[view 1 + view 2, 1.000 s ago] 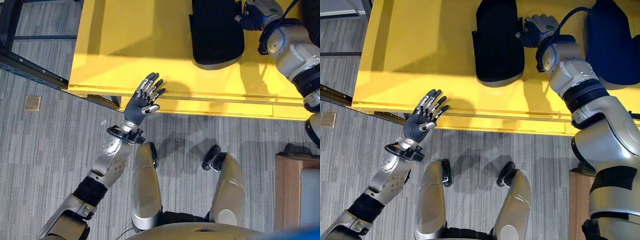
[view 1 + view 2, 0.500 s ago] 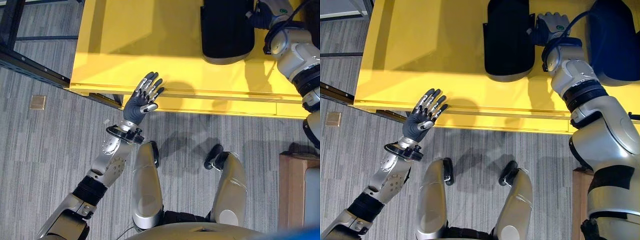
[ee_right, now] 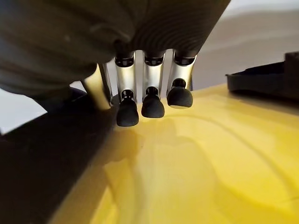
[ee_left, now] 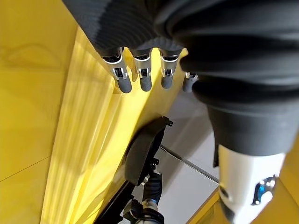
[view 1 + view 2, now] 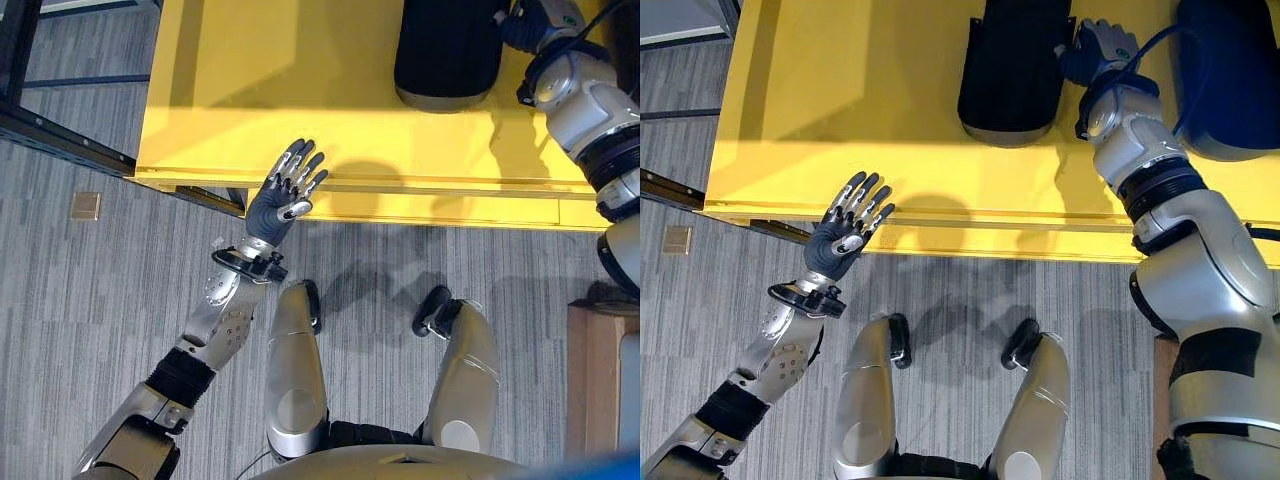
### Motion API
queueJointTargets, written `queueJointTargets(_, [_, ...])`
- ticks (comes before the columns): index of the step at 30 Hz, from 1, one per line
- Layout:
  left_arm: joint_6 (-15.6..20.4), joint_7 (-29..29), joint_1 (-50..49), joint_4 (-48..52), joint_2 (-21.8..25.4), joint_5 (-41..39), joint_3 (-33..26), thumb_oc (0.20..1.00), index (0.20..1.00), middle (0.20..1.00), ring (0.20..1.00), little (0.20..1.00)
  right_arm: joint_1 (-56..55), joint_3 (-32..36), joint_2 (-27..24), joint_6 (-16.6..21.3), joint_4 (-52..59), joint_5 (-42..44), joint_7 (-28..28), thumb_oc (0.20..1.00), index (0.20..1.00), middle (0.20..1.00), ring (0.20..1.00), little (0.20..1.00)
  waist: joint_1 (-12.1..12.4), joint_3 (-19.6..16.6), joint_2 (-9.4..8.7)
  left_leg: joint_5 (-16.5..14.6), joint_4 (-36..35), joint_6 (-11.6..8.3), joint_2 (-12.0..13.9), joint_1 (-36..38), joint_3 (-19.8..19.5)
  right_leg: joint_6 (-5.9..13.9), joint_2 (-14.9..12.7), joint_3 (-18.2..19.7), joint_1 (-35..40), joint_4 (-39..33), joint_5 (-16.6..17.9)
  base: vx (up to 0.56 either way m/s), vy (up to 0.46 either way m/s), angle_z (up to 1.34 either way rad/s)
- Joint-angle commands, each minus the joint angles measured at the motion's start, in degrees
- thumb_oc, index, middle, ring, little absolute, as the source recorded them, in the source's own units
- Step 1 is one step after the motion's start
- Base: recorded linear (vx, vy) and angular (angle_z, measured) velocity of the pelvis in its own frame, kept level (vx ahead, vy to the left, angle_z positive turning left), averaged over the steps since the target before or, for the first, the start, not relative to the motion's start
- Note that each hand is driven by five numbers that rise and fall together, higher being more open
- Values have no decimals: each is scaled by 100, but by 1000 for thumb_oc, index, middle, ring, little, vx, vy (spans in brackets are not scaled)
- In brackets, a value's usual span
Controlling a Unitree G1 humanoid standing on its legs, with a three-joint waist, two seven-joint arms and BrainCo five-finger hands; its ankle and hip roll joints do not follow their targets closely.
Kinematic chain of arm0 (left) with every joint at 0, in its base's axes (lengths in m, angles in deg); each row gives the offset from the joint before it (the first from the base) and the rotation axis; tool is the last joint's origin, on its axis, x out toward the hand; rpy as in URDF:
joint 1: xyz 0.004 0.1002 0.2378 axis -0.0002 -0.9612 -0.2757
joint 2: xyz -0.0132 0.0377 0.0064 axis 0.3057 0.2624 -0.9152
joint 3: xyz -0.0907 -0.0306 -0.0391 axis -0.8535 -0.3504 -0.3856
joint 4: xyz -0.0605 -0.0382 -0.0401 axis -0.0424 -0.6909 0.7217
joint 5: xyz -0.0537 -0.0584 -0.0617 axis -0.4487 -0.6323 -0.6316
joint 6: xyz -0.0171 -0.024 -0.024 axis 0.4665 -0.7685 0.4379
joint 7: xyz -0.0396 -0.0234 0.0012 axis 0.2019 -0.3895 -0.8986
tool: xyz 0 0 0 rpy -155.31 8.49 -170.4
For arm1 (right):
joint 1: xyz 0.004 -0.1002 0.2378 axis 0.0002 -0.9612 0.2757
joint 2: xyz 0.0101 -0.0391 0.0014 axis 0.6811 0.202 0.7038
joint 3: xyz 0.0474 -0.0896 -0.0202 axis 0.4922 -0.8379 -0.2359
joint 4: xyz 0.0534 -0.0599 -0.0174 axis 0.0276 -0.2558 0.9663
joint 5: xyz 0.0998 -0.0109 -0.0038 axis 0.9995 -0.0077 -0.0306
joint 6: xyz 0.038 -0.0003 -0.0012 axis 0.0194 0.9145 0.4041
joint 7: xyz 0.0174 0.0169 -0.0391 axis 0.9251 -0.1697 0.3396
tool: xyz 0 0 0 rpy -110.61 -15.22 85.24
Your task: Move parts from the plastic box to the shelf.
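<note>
A long black part (image 5: 1015, 60) lies on the yellow shelf surface (image 5: 300, 90) at the far side. My right hand (image 5: 1100, 45) is at the part's right edge. In the right wrist view its curled fingers (image 3: 152, 105) come down right beside the black part (image 3: 51, 158), with the thumb against it. My left hand (image 5: 285, 190) hovers over the shelf's front edge, open with straight fingers (image 4: 140, 79), holding nothing. In the left wrist view the black part (image 4: 145, 154) shows far off along the yellow surface.
A second dark part (image 5: 1230, 70) lies on the shelf to the right of my right arm. A black frame (image 5: 60, 140) runs along the floor at the left. A wooden box (image 5: 600, 380) stands at the lower right, and a small brass floor plate (image 5: 85, 205) is set in the carpet.
The black part and my right hand have shifted together a little to the right and farther back on the yellow surface. My left hand has stayed in place.
</note>
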Motion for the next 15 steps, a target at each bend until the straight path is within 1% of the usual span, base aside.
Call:
queueJointTargets(1, [233, 3, 119, 231, 164, -69, 148, 1000, 1000, 1000, 1000, 1000, 871, -36, 34, 152, -148, -286, 401, 200, 200, 200, 200, 200, 142, -199, 175, 198, -536, 226, -198, -216, -273, 67, 182, 51, 241, 529, -697, 29, 10, 6])
queueJointTargets(5, [314, 83, 168, 209, 222, -8, 140, 1000, 1000, 1000, 1000, 1000, 904, -94, 48, 162, -135, -242, 468, 200, 200, 200, 200, 200, 166, -199, 177, 183, -473, 228, -198, -305, -286, 60, 169, 45, 179, 580, -708, 2, 2, 1])
queueJointTargets(8, [293, 71, 170, 228, 243, -32, 105, 1000, 1000, 1000, 1000, 1000, 927, -82, 60, 113, -110, -230, 459, 200, 200, 200, 200, 200, 178, -199, 183, 184, -482, 225, -214, -322, -282, 70, 174, 33, 174, 570, -709, 14, 10, 3])
queueJointTargets(9, [267, 61, 145, 270, 257, -21, 88, 1000, 1000, 1000, 1000, 1000, 908, -66, 58, 58, -98, -371, 492, 200, 200, 200, 200, 200, 194, -199, 184, 184, -490, 228, -214, -335, -281, 69, 173, 23, 172, 569, -714, 0, 0, 0])
queueJointTargets(15, [249, 20, 54, 317, 252, -27, 95, 1000, 1000, 1000, 1000, 1000, 907, -204, 6, 202, -84, -915, 409, 200, 200, 200, 200, 200, 217, -199, 191, 184, -506, 239, -232, -343, -297, 68, 164, 2, 190, 561, -725, 0, 0, 0])
